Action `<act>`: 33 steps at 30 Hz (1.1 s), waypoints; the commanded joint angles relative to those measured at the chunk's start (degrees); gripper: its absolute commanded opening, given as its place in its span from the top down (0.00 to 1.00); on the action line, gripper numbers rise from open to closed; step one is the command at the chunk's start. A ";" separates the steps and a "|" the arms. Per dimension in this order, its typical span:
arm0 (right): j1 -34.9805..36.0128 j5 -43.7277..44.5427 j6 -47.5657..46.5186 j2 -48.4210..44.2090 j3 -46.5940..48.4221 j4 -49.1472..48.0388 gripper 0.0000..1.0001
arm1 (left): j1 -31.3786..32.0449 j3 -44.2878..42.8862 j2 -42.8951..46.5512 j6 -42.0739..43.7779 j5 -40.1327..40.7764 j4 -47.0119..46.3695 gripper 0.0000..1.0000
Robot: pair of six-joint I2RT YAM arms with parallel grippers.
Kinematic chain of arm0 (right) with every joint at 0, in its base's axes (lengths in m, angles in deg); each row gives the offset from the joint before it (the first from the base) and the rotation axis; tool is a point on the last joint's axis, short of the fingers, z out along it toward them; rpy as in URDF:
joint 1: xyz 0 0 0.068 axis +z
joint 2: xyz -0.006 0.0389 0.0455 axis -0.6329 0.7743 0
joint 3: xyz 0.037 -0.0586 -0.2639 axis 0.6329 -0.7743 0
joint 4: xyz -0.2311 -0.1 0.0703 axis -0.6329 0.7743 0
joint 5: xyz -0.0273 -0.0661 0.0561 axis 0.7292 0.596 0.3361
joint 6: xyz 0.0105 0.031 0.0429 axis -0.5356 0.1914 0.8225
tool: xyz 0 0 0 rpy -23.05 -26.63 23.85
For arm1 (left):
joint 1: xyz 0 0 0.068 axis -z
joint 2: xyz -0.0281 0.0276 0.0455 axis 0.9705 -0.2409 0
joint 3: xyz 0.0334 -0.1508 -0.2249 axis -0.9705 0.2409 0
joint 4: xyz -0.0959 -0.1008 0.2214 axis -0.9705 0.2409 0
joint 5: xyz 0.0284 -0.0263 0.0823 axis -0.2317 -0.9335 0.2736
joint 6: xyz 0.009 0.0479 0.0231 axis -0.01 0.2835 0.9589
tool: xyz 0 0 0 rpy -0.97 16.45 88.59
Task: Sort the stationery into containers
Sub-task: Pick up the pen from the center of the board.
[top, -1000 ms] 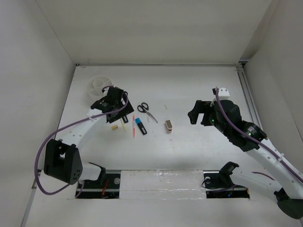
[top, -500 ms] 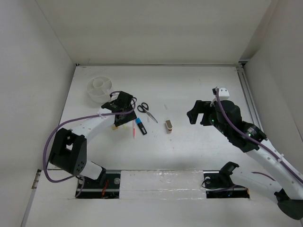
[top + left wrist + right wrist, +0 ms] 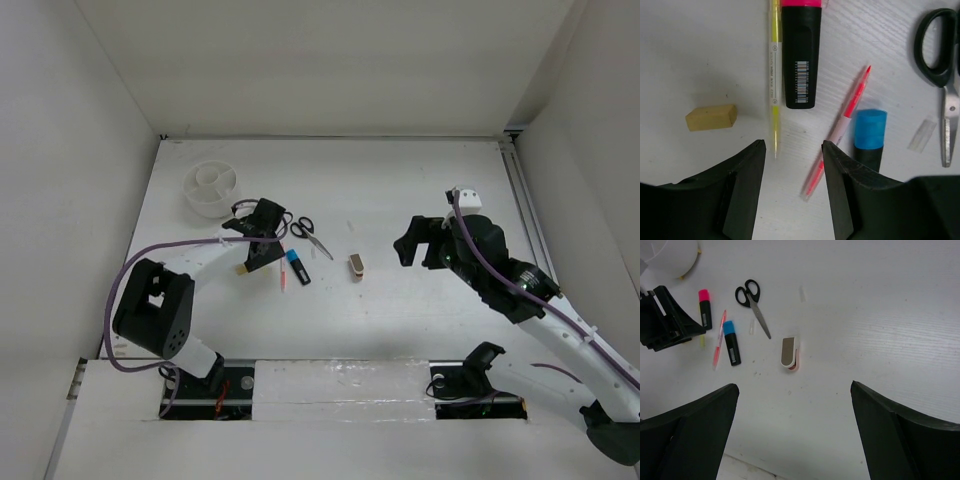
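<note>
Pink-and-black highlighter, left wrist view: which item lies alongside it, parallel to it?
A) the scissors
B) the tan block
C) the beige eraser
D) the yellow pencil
D: the yellow pencil runs straight along the pink-and-black highlighter, close beside its body.

We look down on the whole table [image 3: 430, 180] from high above its near edge. The left wrist camera looks straight down from very near, just beside the blue highlighter [image 3: 870, 131]. The right wrist camera looks down slantwise from much farther, well to the right of this highlighter. All three views share the highlighter and the scissors [image 3: 949, 120] near it.
</note>
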 commanded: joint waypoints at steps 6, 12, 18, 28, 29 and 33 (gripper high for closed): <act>0.55 -0.76 0.22 -0.77 0.30 -2.79 0.00 | -0.24 2.43 -1.79 -1.59 2.77 -1.46 0.54; 0.55 -1.29 0.22 -0.24 0.30 -2.79 0.00 | -0.24 2.96 -3.10 -1.59 2.77 -3.21 0.49; 0.55 -1.29 -0.31 0.28 0.83 -2.79 0.00 | -0.77 3.49 -4.42 -1.59 2.77 -3.83 0.51; 0.55 -1.29 -0.31 0.81 0.83 -3.32 0.00 | -2.62 3.49 -6.17 -1.59 4.01 -3.83 0.60; 0.55 -1.29 -0.31 0.81 0.83 -3.32 0.00 | -2.62 3.49 -6.18 -1.59 4.01 -3.83 0.60; 0.55 -1.29 -0.31 0.81 0.83 -3.32 0.00 | -2.62 2.96 -7.40 -1.59 4.01 -4.36 0.61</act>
